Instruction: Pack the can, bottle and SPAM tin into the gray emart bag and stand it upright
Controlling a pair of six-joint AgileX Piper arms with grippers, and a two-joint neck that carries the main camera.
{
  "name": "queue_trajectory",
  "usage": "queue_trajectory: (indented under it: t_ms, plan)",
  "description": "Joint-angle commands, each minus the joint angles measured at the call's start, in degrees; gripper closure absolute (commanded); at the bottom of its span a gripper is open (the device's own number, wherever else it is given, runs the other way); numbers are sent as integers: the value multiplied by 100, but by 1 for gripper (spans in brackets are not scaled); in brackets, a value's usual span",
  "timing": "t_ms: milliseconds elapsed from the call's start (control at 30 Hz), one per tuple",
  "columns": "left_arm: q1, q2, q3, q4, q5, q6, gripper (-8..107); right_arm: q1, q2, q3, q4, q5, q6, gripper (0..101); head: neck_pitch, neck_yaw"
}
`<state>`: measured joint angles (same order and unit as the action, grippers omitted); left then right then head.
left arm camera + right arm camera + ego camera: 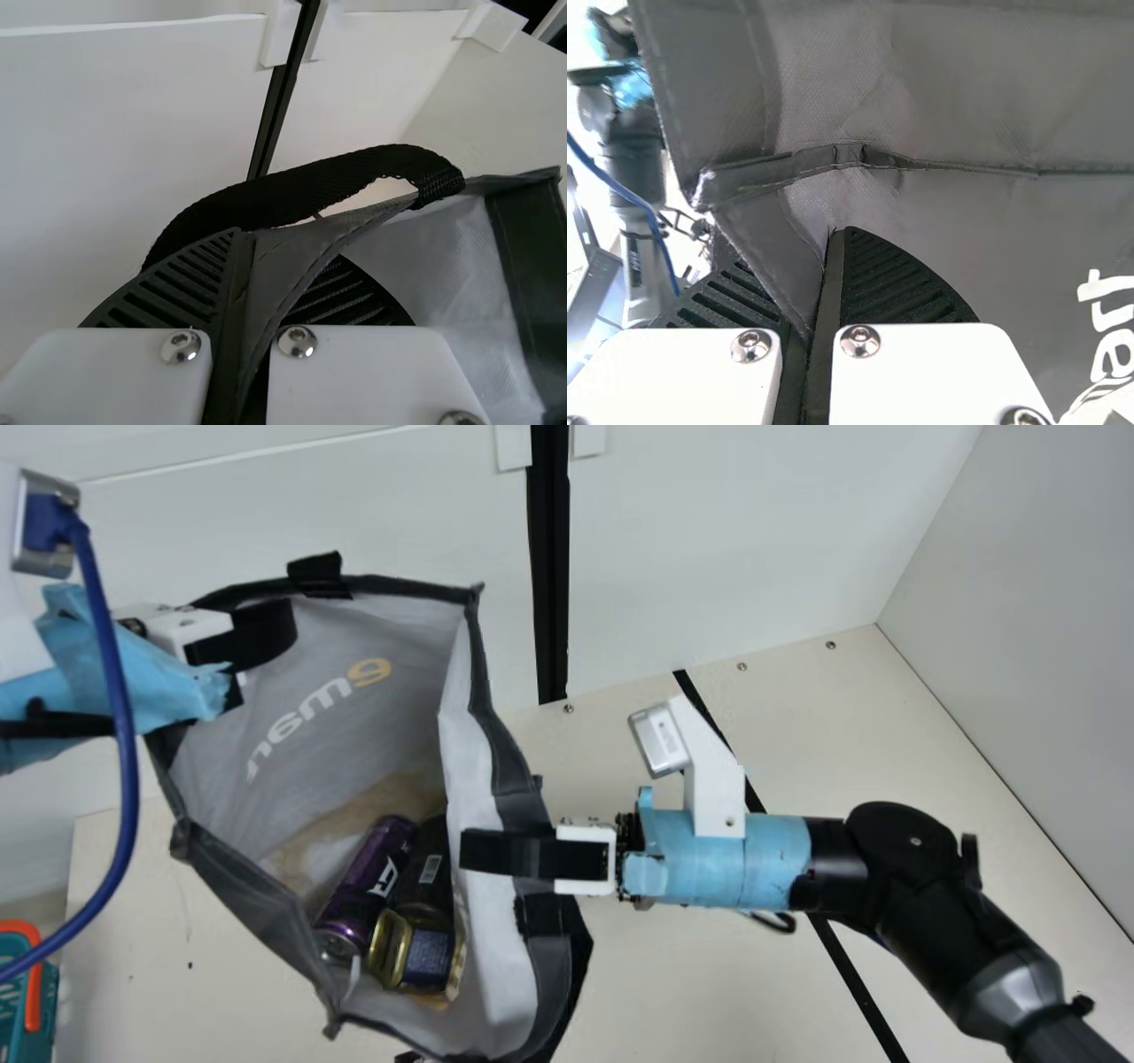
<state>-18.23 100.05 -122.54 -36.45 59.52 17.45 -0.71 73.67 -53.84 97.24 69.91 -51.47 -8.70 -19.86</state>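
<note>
Pinching opposite edges, left gripper [252,639] and right gripper [474,853] hold the bag [390,627] open.

Bright glare, right wrist view

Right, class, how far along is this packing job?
Packing looks done: the can, bottle and SPAM tin lie inside the bag. In hand: the left gripper and right gripper pinch its rim. Remaining, probably: settling it upright and releasing, since both grippers grip it.
</note>
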Motion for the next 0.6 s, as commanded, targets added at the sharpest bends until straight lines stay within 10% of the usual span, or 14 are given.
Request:
queue_trajectory:
  t_ms: [0, 567]
  plan:
    - [30, -38, 25, -25, 13, -2, 107, -29, -94, -37, 83, -1, 120, 101, -130, -14]
    - [241, -301, -522, -279, 762, -124, 107, -546, -926, -631, 42, -1, 1119, 101, -130, -14]
